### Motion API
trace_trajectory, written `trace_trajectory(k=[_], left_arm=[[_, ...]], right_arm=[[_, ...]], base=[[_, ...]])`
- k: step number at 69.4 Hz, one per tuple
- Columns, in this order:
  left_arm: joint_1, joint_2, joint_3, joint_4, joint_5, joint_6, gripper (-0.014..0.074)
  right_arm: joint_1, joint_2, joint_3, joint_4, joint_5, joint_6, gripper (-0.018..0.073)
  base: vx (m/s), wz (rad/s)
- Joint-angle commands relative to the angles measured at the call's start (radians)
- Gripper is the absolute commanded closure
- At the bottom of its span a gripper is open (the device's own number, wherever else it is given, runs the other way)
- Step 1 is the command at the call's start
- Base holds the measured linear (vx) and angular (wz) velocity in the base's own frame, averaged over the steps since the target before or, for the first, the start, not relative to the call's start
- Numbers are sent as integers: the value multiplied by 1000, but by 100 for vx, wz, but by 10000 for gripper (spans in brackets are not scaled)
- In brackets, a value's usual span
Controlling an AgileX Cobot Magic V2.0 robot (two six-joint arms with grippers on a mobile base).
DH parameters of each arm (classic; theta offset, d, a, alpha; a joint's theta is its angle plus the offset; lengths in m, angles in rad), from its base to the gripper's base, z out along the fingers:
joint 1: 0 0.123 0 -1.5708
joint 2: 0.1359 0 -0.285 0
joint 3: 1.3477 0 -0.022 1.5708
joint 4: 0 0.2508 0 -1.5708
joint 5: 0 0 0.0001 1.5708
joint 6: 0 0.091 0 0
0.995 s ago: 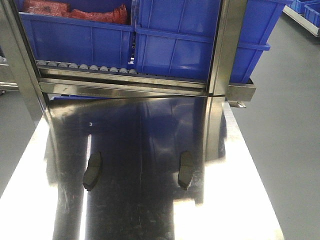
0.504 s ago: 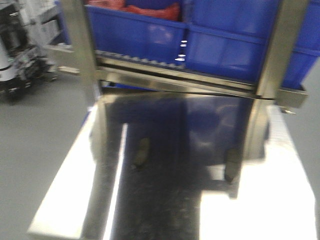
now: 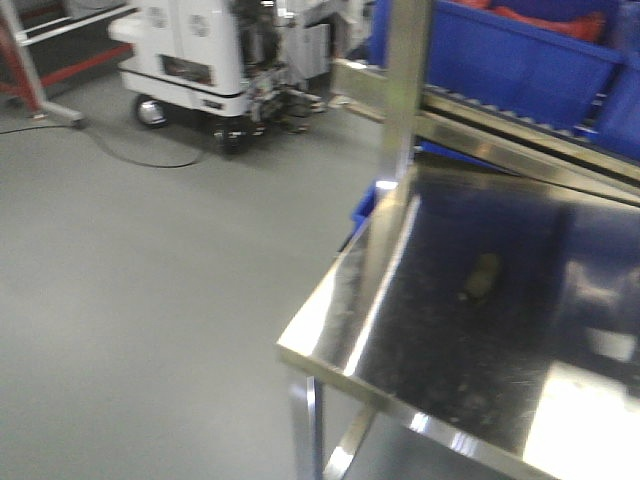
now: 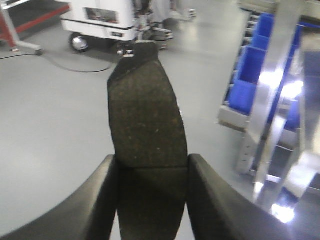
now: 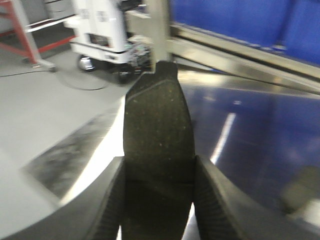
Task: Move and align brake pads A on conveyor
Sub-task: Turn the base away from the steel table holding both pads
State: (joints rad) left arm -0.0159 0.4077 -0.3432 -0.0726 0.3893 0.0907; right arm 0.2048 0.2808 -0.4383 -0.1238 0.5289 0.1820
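Blur smears the front view, yet it shows a brake pad (image 3: 482, 275) lying flat on the steel table (image 3: 420, 330), well in from the near edge. Blue bins (image 3: 510, 55) stand behind, and a white wheeled machine (image 3: 195, 45) stands across the grey floor (image 3: 150, 280). Only the wrist views show my grip. My left fingers (image 4: 102, 190) are clamped on a second pad (image 4: 145, 115), out over the floor. My right fingers (image 5: 112, 200) pinch a third pad (image 5: 157, 125) the same way, with the table's edge behind it.
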Motion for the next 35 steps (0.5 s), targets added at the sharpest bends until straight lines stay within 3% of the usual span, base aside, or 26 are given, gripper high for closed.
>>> trace_trajectory(k=[1, 35], left_arm=[[-4, 6, -28, -9, -95, -3, 602], [-4, 6, -28, -9, -95, -3, 602]], right_arm=[[-4, 10, -33, -10, -92, -4, 566], [-4, 10, -33, -10, -92, -4, 566]], base=[[-18, 72], [-15, 84]])
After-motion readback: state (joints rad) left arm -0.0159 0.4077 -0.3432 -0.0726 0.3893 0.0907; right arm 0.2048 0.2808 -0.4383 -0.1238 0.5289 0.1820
